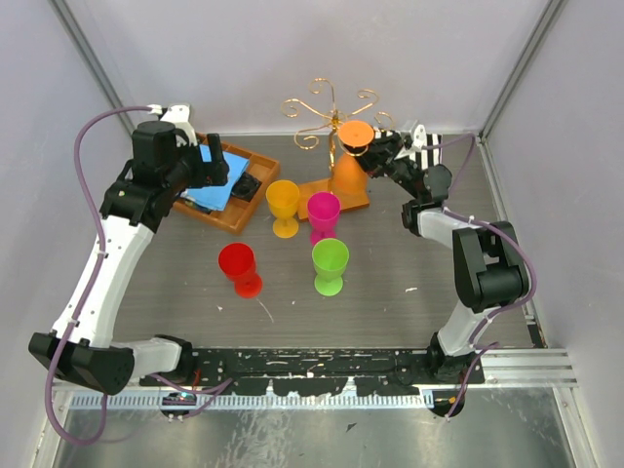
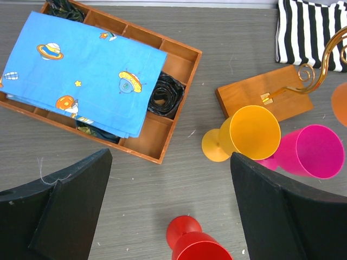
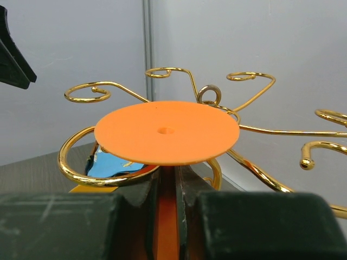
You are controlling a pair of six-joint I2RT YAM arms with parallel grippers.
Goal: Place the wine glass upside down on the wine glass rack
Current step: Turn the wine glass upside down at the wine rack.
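Note:
An orange wine glass [image 1: 348,168] hangs upside down, foot [image 3: 166,131] uppermost, at the gold wire wine glass rack [image 1: 327,109]. My right gripper [image 1: 373,154] is shut on its stem [image 3: 168,216] just under the foot, and a curled rack arm [image 3: 89,176] loops beside the stem. The rack's wooden base [image 2: 265,97] lies on the table. My left gripper [image 2: 171,216] hangs wide open over the table near the tray, nothing between its fingers; a red glass [image 2: 196,244] stands below it.
A wooden tray [image 1: 222,191] with a blue cloth [image 2: 81,70] sits at the back left. Yellow [image 1: 284,206], pink [image 1: 323,214], green [image 1: 330,264] and red [image 1: 240,268] glasses stand upright mid-table. A striped cloth [image 2: 309,30] lies behind the rack base.

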